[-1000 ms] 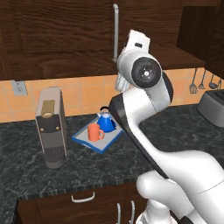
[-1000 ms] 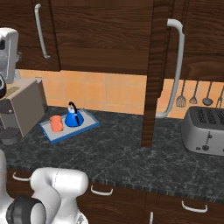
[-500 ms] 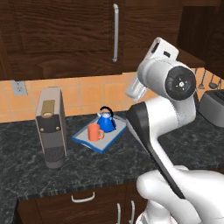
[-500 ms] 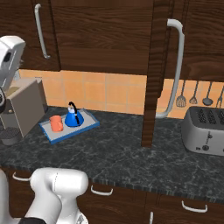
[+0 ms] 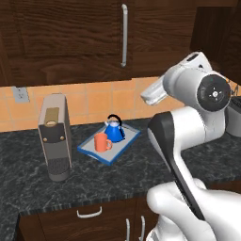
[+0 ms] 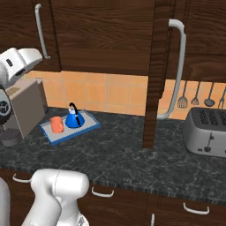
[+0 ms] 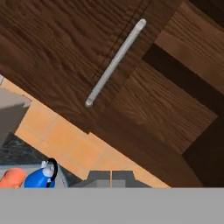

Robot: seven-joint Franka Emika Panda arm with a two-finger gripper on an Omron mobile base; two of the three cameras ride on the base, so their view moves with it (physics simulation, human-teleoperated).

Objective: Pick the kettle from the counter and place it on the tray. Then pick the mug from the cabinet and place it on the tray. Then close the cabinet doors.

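The kettle [image 5: 114,130] and mug [image 5: 101,142] are seen side by side on the tray [image 5: 127,139], which rests on the bench [image 6: 123,154]. The left door [image 5: 70,35] is shut; the right door [image 6: 155,75] stands open, edge-on. The fingers [image 7: 111,178] are pressed together, holding nothing, raised near the closed door's handle [image 7: 115,62].

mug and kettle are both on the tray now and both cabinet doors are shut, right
Not quite: the mug and kettle sit on the tray, but the right base view shows the right cabinet door swung open, edge-on. The left door is shut.
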